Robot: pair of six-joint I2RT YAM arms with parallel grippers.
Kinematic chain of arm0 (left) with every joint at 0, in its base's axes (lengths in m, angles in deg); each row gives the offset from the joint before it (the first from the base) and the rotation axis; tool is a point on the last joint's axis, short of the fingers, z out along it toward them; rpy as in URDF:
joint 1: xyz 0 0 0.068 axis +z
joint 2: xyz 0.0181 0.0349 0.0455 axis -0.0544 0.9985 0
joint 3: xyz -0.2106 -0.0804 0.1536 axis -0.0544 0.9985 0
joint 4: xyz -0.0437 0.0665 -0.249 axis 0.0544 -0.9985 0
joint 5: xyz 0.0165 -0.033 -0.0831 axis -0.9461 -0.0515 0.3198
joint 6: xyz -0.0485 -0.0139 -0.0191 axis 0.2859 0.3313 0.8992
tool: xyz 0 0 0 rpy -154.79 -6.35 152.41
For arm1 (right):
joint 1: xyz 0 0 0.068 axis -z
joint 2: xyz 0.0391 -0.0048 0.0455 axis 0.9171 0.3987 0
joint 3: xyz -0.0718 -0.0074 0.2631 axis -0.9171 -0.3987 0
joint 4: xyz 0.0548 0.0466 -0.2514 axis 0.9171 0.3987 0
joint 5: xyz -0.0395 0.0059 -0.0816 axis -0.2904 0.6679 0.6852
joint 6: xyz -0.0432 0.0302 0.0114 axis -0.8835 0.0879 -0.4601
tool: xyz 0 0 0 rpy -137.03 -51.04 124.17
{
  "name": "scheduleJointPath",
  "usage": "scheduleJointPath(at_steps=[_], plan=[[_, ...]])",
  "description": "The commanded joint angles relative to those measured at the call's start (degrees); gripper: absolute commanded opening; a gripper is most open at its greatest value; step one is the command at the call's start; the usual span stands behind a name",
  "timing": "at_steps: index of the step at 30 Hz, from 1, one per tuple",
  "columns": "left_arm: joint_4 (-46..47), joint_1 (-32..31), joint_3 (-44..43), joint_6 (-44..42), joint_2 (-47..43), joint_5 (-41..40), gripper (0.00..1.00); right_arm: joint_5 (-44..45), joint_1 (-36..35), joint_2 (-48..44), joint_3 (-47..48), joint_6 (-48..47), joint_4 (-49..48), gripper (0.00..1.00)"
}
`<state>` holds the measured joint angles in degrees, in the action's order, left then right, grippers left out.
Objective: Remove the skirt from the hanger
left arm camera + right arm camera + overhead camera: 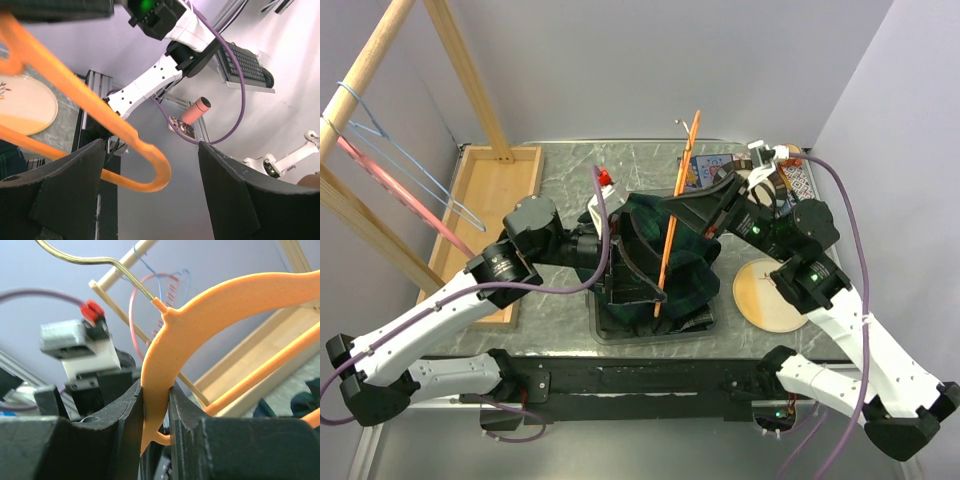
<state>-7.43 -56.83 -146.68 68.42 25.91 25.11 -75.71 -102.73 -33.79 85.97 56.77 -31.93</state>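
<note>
An orange plastic hanger (pixel 675 215) stands tilted over the dark green plaid skirt (pixel 695 270), which lies bunched in the middle of the table. My right gripper (pixel 680 207) is shut on the hanger; in the right wrist view the orange neck (pixel 165 355) is pinched between both fingers below the metal hook (pixel 100 262). My left gripper (pixel 653 278) is open at the hanger's lower end. In the left wrist view that curved orange end (pixel 150 170) sits between the spread fingers (pixel 65 195), touching neither. A bit of skirt (pixel 307 400) shows at the left edge.
A wooden rack (pixel 380 60) with blue and pink wire hangers (pixel 410 175) stands at the far left over a wooden tray (pixel 495 185). A round plate (pixel 770 293) lies right of the skirt. Patterned items (pixel 705 170) sit at the back.
</note>
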Motion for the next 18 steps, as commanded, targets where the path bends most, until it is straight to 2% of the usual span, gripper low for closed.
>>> scheduleJointPath(at_steps=[1,4,7,8,10,11,13,14,15,17,18], plan=[[0.13,-0.34,0.21,-0.94,-0.24,-1.29,0.79,-3.85,2.65,1.44,2.41,5.70,-11.35,0.00],[0.30,-0.34,0.56,-0.59,-0.15,-2.09,0.72,-4.91,3.44,2.41,2.58,6.93,-12.24,0.00],[2.14,-0.34,1.27,0.55,-0.50,-3.23,0.54,-4.74,3.88,2.50,2.06,6.76,-11.98,0.00],[2.50,-0.43,1.27,0.90,-0.50,-3.49,0.38,-4.65,4.06,2.59,1.88,6.85,-11.81,0.00],[2.76,-0.43,1.01,1.52,-0.41,-4.63,0.21,-4.82,4.58,3.03,1.71,7.11,-11.11,0.00],[2.68,-0.43,0.57,1.26,-0.06,-5.07,0.02,-4.91,4.59,3.03,1.88,6.68,-10.49,0.01],[1.54,-0.34,-1.01,0.73,0.46,-8.23,0.01,-4.47,4.67,2.94,2.67,6.32,-8.74,0.18],[0.84,-0.34,-1.54,0.12,0.64,-9.37,0.01,-4.21,4.68,2.77,2.76,5.97,-8.29,0.40],[0.13,-0.34,-3.11,-0.32,0.91,-10.95,0.01,-3.86,4.76,2.33,3.02,5.79,-7.85,0.51],[-2.15,-0.34,-4.96,-1.46,1.87,-14.99,0.01,-2.46,4.76,0.75,3.20,4.66,-6.45,0.73],[-2.51,-0.34,-6.71,-1.82,2.31,-16.05,0.01,-1.75,4.85,0.14,3.55,4.21,-5.66,0.78]])
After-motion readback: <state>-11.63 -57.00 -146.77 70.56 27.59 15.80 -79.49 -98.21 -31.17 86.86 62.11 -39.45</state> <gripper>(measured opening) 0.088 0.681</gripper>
